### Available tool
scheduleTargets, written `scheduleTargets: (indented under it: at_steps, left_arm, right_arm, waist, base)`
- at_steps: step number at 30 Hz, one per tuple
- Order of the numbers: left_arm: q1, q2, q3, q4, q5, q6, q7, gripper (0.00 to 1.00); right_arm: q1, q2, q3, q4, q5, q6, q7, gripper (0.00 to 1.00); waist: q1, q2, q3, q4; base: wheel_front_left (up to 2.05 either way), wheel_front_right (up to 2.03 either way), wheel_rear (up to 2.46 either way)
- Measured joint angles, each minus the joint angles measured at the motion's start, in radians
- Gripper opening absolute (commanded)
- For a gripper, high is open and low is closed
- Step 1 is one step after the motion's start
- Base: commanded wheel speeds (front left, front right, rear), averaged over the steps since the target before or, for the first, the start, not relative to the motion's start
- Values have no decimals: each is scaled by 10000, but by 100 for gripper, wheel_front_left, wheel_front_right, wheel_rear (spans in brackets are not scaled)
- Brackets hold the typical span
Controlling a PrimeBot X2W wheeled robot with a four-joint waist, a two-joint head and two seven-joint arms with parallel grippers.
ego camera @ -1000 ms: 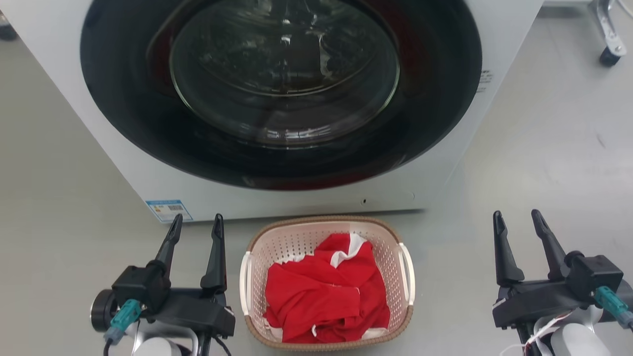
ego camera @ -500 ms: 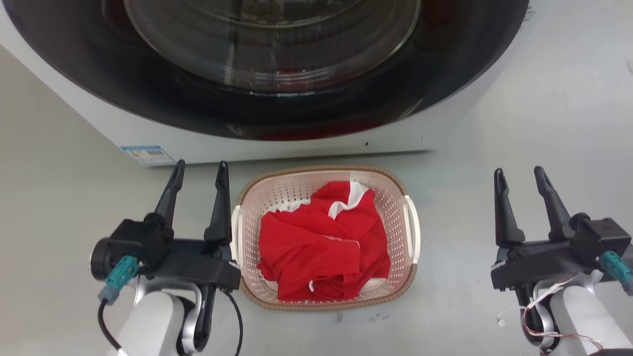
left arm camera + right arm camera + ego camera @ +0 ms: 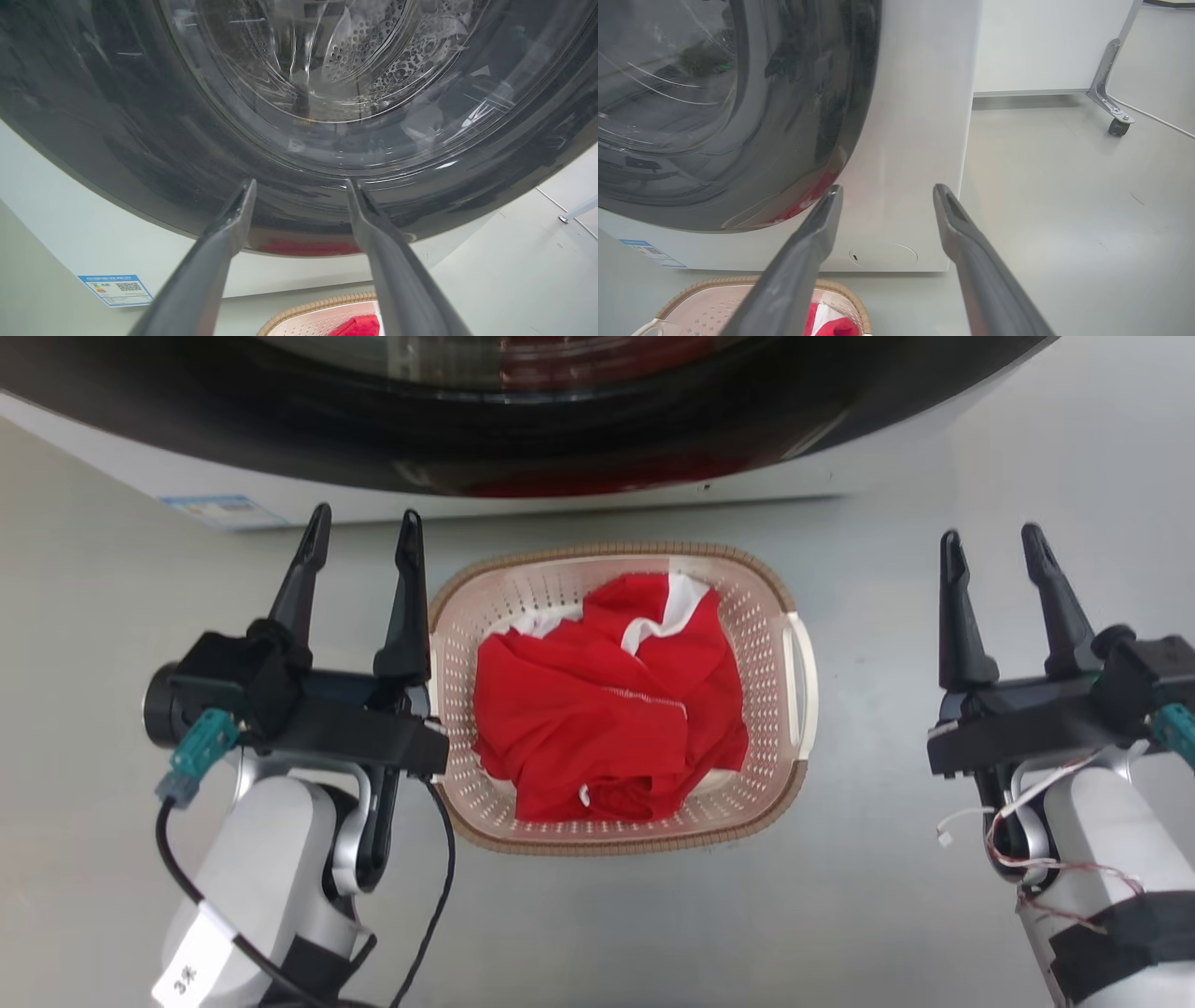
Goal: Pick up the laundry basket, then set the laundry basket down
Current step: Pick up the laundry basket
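as both grippers hold their fingers spread and empty, the left gripper (image 3: 364, 513) sits just beside the laundry basket (image 3: 747, 607) at its left rim, the right gripper (image 3: 990, 532) well apart from its right handle. the basket, holding red clothing (image 3: 607, 709), rests on the floor (image 3: 887, 896) before the washing machine (image 3: 560, 506).

Washing machine (image 3: 597, 420) hems the laundry basket (image 3: 767, 607) behind; sides open.

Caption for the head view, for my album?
Left gripper and right gripper, both open, flank the laundry basket holding red cloth.
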Motion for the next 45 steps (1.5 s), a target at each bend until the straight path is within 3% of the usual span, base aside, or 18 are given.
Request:
scheduleTargets:
  at_steps: [12,31,45]
  left_arm:
    - [-1231,-148,-73,1891,-171,-523,453,100]
    - [-2366,-543,-522,5490,-535,-1227,1482,100]
    - [-3118,-616,-523,7160,-759,-1333,2203,100]
  right_arm:
    - [-1488,186,290,1774,-42,339,4,100]
    - [-2936,1049,1041,5701,8,803,805,100]
    - [-3798,1264,1480,7191,194,1060,1419,100]
  waist:
    - [0,1,1258,-9]
    - [-3,-1,1352,-66]
    - [-2,-1,1893,-74]
  base:
    - [0,0,0]
    - [0,0,0]
    - [0,0,0]
